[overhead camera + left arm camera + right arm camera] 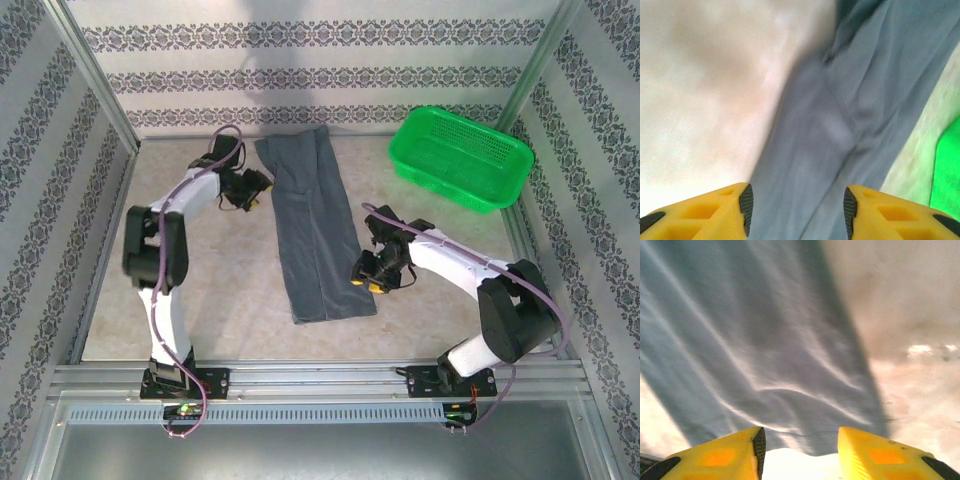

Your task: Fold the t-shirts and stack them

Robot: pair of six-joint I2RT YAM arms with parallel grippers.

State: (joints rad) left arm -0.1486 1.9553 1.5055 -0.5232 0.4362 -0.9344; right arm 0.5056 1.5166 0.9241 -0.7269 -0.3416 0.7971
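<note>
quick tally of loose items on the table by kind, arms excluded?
grey t-shirt: 1
green basket: 1
total: 2

We see the shirt [315, 225] mid-frame on the table [200, 300], with the basket [460, 155] at upper right. The left gripper [260, 187] is beside the shirt's upper left and the right gripper [364, 276] beside its lower right.
</note>
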